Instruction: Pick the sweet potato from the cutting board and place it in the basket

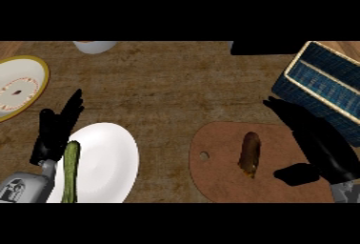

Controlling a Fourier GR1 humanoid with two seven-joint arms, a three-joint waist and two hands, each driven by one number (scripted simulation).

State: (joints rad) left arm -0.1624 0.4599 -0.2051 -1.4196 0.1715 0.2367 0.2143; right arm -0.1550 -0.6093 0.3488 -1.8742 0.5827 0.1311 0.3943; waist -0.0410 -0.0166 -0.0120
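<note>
We saw the right hand [320,143] above the right part of the cutting board [218,183], with its fingers straight and spread towards the far edge of the counter [162,81] and its thumb held out to the side, wide from the fingers. It held nothing. The sweet potato [249,155] lay near the middle of the board, lengthwise towards the far edge, just beside the thumb on its left and apart from the fingers. We could not tell if the thumb touched the board. The basket [316,86] stood at the far right corner of the counter, near the fingertips. The left hand [56,131] rested open at the left edge, fingers straight, beside a white plate [109,162] with a green vegetable [70,169] along its left rim. A second plate [21,86] with a yellow rim lay at the far left.
</note>
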